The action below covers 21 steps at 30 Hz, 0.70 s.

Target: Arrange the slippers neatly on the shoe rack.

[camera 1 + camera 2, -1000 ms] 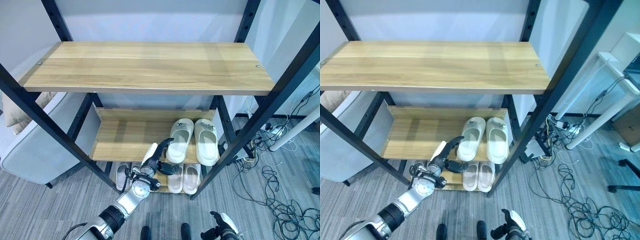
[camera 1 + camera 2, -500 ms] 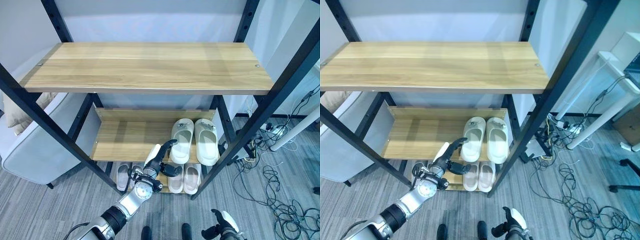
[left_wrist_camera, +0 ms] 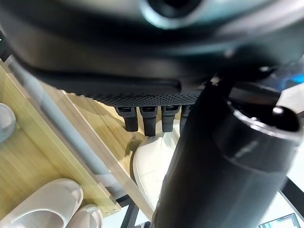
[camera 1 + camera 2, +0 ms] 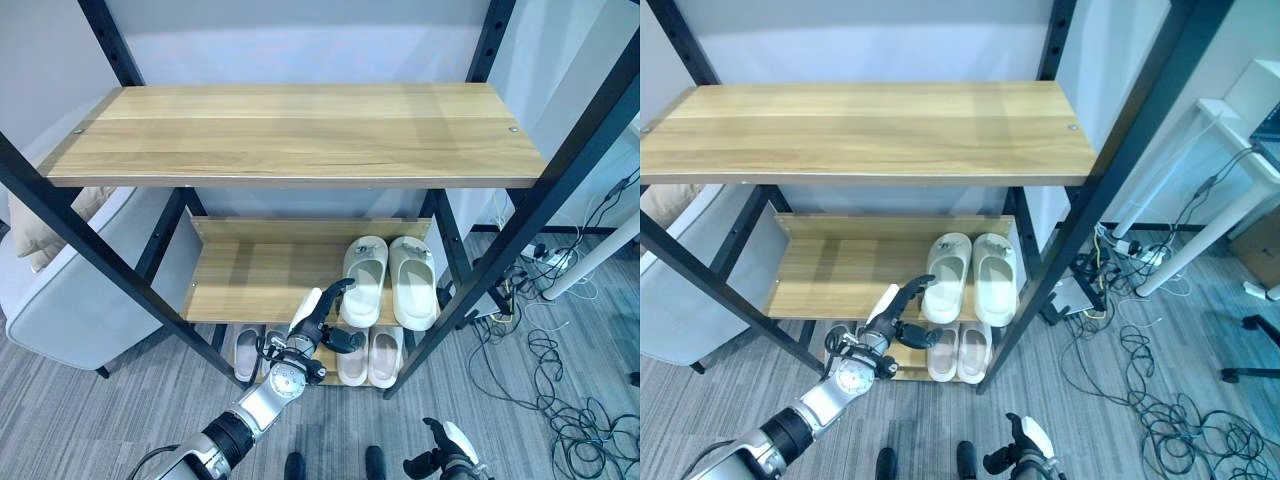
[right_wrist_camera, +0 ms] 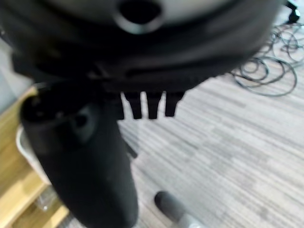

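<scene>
**A:** Report the position of the slippers.

**B:** A pale pair (image 4: 390, 281) sits side by side on the middle shelf (image 4: 250, 280) of the rack (image 4: 300, 135), at its right end, toes toward the back. A second pair (image 4: 367, 357) sits on the bottom shelf directly below. A third, greyish pair (image 4: 246, 350) sits at the left of that bottom shelf.

**A:** Left hand?

**B:** The left hand (image 4: 318, 322) is at the front edge of the middle shelf, just beside the heel of the left slipper (image 4: 362, 279). Its fingers (image 3: 144, 120) are straight and apart, holding nothing.

**A:** Right hand?

**B:** The right hand (image 4: 443, 455) is low over the grey floor (image 4: 540, 430). Fingers extended, empty.
</scene>
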Tool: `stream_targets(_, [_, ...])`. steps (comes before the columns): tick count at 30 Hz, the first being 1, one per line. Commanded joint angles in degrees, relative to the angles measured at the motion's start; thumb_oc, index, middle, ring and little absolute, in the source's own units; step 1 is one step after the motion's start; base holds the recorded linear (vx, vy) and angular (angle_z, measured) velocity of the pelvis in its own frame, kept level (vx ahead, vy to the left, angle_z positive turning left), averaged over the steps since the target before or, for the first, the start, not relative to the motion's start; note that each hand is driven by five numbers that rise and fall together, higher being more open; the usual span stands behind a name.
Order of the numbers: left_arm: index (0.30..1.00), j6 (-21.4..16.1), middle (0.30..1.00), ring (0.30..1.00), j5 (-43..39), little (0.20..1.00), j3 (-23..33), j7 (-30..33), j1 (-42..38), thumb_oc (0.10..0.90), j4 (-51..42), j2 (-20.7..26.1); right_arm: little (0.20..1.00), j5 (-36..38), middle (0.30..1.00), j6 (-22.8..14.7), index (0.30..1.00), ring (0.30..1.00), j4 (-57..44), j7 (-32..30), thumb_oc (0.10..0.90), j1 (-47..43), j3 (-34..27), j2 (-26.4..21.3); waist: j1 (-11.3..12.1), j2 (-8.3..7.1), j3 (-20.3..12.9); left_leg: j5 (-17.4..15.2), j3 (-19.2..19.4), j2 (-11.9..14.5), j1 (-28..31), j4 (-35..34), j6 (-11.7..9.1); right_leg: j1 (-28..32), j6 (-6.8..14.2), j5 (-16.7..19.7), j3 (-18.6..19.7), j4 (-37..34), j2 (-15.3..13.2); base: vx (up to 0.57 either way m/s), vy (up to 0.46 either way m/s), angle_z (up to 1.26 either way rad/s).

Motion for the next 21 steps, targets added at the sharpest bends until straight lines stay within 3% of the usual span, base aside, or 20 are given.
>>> stream_targets(1, [0.9, -4.15, 0.9, 0.9, -1.99, 0.9, -2.45, -0.37, -10.6, 0.8, 3.59, -8.0, 0.9, -0.27, 0.9, -1.4, 0.9, 0.9, -2.19, -3.49, 0.8, -3.4, 0.0, -2.26, -1.06, 1.04, 1.58, -5.26, 1.77, 0.05, -0.07, 0.31, 0.26, 1.81, 0.32, -9.49, -1.76, 0.81, 2.2, 0.0, 0.0, 0.0])
stream_targets(21, [0.9, -4.27, 0.9, 0.9, -1.91, 0.9, -4.65, -0.72, -11.28, 0.8, 4.6, -10.04, 0.9, 0.01, 0.9, -1.73, 0.9, 0.9, -1.56, -3.85, 0.8, -3.78, 0.5, -2.18, -1.41, 0.87, 1.8, -5.32, 1.67, 0.25, 0.05, 0.31, 0.19, 1.88, 0.15, -9.52, -1.64, 0.81, 2.4, 0.0, 0.0, 0.0])
